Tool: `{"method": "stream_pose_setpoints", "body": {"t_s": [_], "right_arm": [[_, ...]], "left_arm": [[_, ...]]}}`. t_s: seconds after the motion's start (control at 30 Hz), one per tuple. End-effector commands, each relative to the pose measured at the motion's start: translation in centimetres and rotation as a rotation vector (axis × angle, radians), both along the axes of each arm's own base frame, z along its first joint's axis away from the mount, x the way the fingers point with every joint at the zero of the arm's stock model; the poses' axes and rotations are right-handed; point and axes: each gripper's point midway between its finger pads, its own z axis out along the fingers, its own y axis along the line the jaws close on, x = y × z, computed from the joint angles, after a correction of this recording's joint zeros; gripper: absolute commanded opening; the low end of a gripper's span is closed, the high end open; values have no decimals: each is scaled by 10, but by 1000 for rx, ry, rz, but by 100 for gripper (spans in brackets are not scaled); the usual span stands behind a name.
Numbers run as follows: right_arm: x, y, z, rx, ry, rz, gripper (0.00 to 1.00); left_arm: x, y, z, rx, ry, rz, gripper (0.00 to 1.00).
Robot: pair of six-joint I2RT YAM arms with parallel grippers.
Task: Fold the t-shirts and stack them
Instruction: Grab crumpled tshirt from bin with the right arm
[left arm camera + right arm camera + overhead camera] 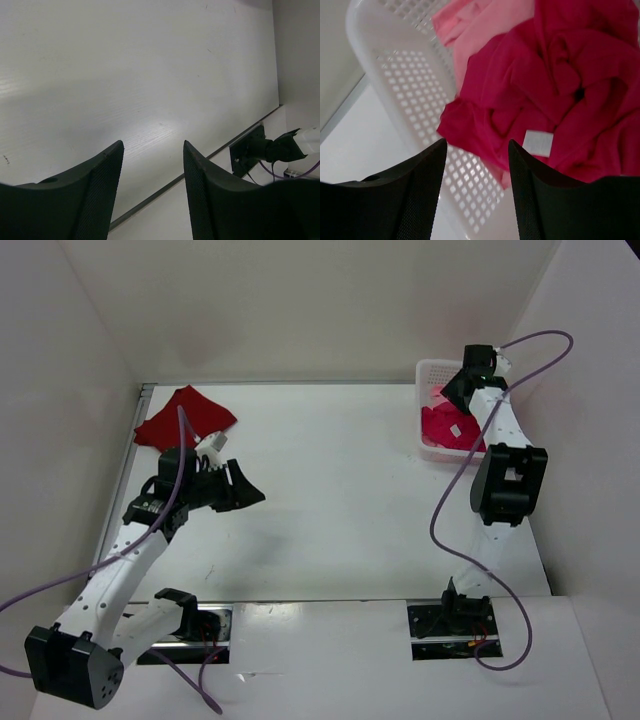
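Right gripper (477, 145): jaws apart, empty, over the basket (405, 80).
Crimson shirt (560, 90): crumpled in the basket, partly over the pink shirt (475, 25). Best to pinch one layer only.
Left gripper (152, 145): parted, empty, above the table (125, 75).
Dark red shirt (185, 418): table's far left corner.

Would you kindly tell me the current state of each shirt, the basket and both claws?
Dark red shirt: gathered, not spread, on the table's far left.
Crimson shirt: crumpled in the basket.
Pink shirt: crumpled in the basket, partly under the crimson.
Basket: upright, holding two shirts.
Left claw: open, empty.
Right claw: open, empty, over the basket.
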Motion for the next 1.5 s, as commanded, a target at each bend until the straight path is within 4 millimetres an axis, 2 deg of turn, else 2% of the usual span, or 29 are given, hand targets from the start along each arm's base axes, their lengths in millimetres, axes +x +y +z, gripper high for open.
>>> {"method": "stream_pose_setpoints", "body": {"t_s": [0.0, 0.03, 0.13, 0.17, 0.2, 0.23, 0.27, 0.33, 0.4, 0.43, 0.53, 0.57, 0.63, 0.67, 0.7, 0.77, 0.83, 0.87, 0.93, 0.97, 1.0, 1.03, 1.07, 1.13, 1.2, 1.37, 1.43, 1.47], "right_arm": [[31, -22, 12, -48, -43, -64, 58], [34, -31, 9, -59, -34, -85, 58], [48, -39, 1, -84, -14, -114, 58], [55, -47, 12, -87, -42, -126, 58], [55, -49, 9, -95, -20, -137, 59], [56, -55, -13, -111, 31, -154, 59], [64, -56, -1, -113, 6, -156, 59], [57, -63, -19, -135, 74, -199, 59], [54, -64, -27, -136, 90, -210, 59], [58, -65, -21, -137, 62, -212, 57], [52, -69, -16, -149, 67, -251, 56], [47, -74, -7, -170, 60, -272, 56], [36, -74, -8, -179, 86, -279, 56], [31, -74, -21, -179, 106, -277, 56], [27, -77, -9, -169, 78, -281, 56], [26, -76, -19, -143, 79, -265, 45], [29, -71, -31, -122, 112, -232, 45], [36, -72, -21, -123, 91, -234, 45], [34, -74, -27, -130, 130, -239, 45], [34, -74, -27, -130, 130, -239, 41], [36, -76, -25, -139, 117, -248, 31], [35, -76, -13, -140, 87, -250, 26], [31, -75, -17, -145, 97, -243, 20], [35, -74, -3, -139, 39, -240, 7], [31, -70, 17, -133, 5, -220, 0], [30, -68, 37, -140, -22, -198, 0], [29, -63, 57, -122, -63, -177, 0], [25, -57, 58, -122, -68, -168, 0]], "left_arm": [[0, -3, 0, -9, -9, -17, 59], [3, -4, -2, -8, -6, -17, 59], [3, -4, -4, -6, 3, -17, 59], [3, -4, -4, -6, 3, -17, 59], [3, -4, -4, -6, 3, -17, 59], [3, -4, -4, -6, 3, -17, 59], [3, -4, -4, -6, 3, -17, 59], [5, -3, -7, -5, 17, -5, 59], [5, -3, -7, -5, 17, -5, 59], [5, -3, -7, -5, 17, -5, 59], [6, -3, -9, -3, 26, -5, 59], [6, -3, -9, -3, 26, -5, 59], [6, -3, -9, -3, 26, -5, 59], [6, -4, -9, -8, 31, 0, 59], [6, -4, -9, -8, 31, 0, 59], [4, -3, -13, -6, 40, 0, 59], [5, -4, -9, -10, 22, 0, 59], [5, -4, -9, -10, 22, 0, 59], [5, -4, -11, -10, 22, 0, 59], [4, -5, -10, -21, 29, -3, 59], [4, -5, -10, -21, 29, -3, 59], [4, -5, -8, -23, 20, -3, 59], [4, -5, -8, -23, 20, -3, 59], [3, -6, -7, -28, 21, -10, 59], [4, -6, -6, -30, 12, -10, 59], [5, -8, -3, -36, 12, -18, 58], [7, -8, 1, -38, 2, -18, 58], [7, -9, 1, -43, 7, -13, 58]]}}
